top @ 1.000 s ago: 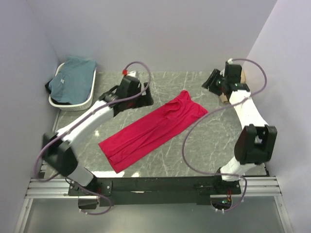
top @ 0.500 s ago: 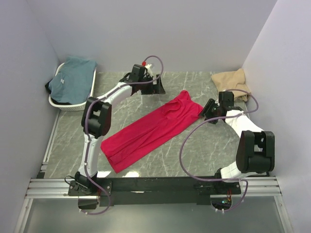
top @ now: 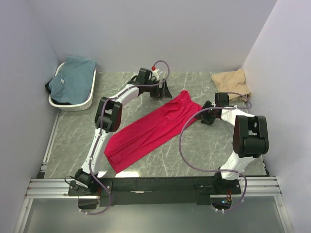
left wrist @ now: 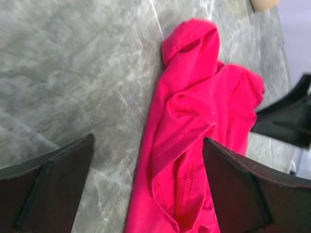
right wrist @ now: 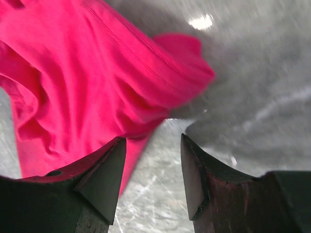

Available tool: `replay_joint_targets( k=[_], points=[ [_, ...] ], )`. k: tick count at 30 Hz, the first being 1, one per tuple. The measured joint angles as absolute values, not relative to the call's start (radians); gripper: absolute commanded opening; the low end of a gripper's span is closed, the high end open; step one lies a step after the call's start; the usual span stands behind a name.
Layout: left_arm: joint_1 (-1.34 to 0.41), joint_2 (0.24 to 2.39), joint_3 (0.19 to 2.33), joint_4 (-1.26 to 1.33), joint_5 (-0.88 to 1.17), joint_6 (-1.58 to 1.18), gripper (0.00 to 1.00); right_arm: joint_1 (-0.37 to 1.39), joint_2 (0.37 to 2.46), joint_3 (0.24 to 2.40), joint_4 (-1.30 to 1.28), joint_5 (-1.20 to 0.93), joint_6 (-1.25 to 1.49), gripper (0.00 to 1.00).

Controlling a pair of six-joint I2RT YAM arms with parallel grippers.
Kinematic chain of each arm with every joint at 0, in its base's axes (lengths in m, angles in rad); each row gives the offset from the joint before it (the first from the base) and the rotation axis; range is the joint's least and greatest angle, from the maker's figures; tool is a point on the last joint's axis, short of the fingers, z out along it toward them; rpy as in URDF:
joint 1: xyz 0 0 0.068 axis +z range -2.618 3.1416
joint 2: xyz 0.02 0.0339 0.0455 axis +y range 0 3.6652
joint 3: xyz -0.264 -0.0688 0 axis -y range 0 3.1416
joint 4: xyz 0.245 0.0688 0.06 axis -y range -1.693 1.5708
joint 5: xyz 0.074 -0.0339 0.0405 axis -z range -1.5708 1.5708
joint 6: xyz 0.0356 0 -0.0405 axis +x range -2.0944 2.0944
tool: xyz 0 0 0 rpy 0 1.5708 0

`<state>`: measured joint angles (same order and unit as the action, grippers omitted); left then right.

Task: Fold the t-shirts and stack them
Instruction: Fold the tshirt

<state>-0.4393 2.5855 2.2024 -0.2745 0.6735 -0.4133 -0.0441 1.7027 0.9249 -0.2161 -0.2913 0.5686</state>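
The red t-shirt (top: 150, 130) lies folded into a long strip, slanting across the marble table from near left to far right. My left gripper (top: 164, 91) is open just beyond the shirt's far left corner; its wrist view shows the red shirt (left wrist: 194, 136) between the spread fingers (left wrist: 243, 189). My right gripper (top: 205, 115) is open and low at the shirt's far right corner; its wrist view shows the red cloth (right wrist: 82, 77) edge by the left finger (right wrist: 97, 184). The tan t-shirt (top: 232, 81) lies bunched at the far right. The teal t-shirt (top: 73, 77) lies in the basket.
A white oval basket (top: 80, 103) stands at the far left corner against the wall. Grey walls close the table on the left, back and right. The black rail (top: 155, 184) with the arm bases runs along the near edge.
Both arms have swung in towards the red shirt's far end: the left gripper moved right along the back, the right gripper came down from the tan shirt to the red shirt's corner.
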Motion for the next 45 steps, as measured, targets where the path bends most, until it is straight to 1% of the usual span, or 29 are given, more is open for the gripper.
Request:
replay_joint_targets(
  k=[5, 9, 12, 13, 14, 15, 16, 17, 18, 19, 21, 22, 23, 26, 29, 30, 32, 37, 45],
  points=[
    [-0.440, 2.623, 2.223, -0.234, 0.749, -0.432, 0.99, -0.044, 1.761, 0.985, -0.204, -0.308, 0.574, 0.56],
    [-0.448, 2.659, 2.257, -0.196, 0.796, -0.463, 1.00, -0.039, 1.843, 1.079, -0.210, -0.327, 0.580, 0.49],
    [-0.464, 2.682, 2.269, -0.147, 0.831, -0.498, 0.99, -0.030, 1.908, 1.160, -0.215, -0.334, 0.580, 0.48],
    [-0.470, 2.689, 2.270, -0.130, 0.842, -0.513, 0.96, -0.025, 1.926, 1.184, -0.218, -0.335, 0.580, 0.47],
    [-0.477, 2.696, 2.275, -0.113, 0.852, -0.527, 0.87, -0.020, 1.942, 1.206, -0.220, -0.334, 0.580, 0.48],
    [-0.484, 2.703, 2.279, -0.101, 0.859, -0.543, 0.83, -0.016, 1.956, 1.227, -0.226, -0.334, 0.580, 0.48],
    [-0.491, 2.711, 2.284, -0.091, 0.866, -0.556, 0.72, -0.014, 1.967, 1.242, -0.228, -0.334, 0.581, 0.48],
    [-0.497, 2.719, 2.289, -0.085, 0.868, -0.570, 0.67, -0.012, 1.973, 1.250, -0.228, -0.334, 0.581, 0.48],
    [-0.502, 2.730, 2.296, -0.076, 0.873, -0.585, 0.56, -0.005, 1.977, 1.256, -0.229, -0.333, 0.582, 0.48],
    [-0.506, 2.740, 2.301, -0.072, 0.872, -0.595, 0.39, -0.001, 1.979, 1.258, -0.229, -0.331, 0.583, 0.48],
    [-0.511, 2.760, 2.311, -0.068, 0.868, -0.612, 0.23, 0.005, 1.982, 1.263, -0.232, -0.330, 0.583, 0.48],
    [-0.511, 2.767, 2.312, -0.068, 0.863, -0.625, 0.13, 0.009, 1.985, 1.269, -0.236, -0.330, 0.583, 0.48],
    [-0.512, 2.777, 2.313, -0.068, 0.863, -0.633, 0.01, 0.012, 1.990, 1.279, -0.241, -0.329, 0.582, 0.47],
    [-0.508, 2.783, 2.314, -0.065, 0.850, -0.653, 0.01, 0.017, 2.003, 1.304, -0.256, -0.326, 0.578, 0.49],
    [-0.498, 2.782, 2.310, -0.051, 0.826, -0.672, 0.01, 0.017, 2.009, 1.327, -0.278, -0.317, 0.568, 0.56],
    [-0.492, 2.775, 2.297, -0.041, 0.815, -0.677, 0.01, 0.017, 2.012, 1.338, -0.285, -0.313, 0.561, 0.60],
    [-0.475, 2.753, 2.261, -0.025, 0.789, -0.685, 0.01, 0.017, 2.012, 1.348, -0.288, -0.303, 0.549, 0.63],
    [-0.387, 2.717, 2.227, -0.035, 0.706, -0.685, 0.01, 0.017, 1.982, 1.333, -0.292, -0.276, 0.527, 0.64],
    [-0.237, 2.714, 2.246, -0.044, 0.621, -0.686, 0.01, 0.022, 1.822, 1.217, -0.286, -0.318, 0.522, 0.64]
  ],
)
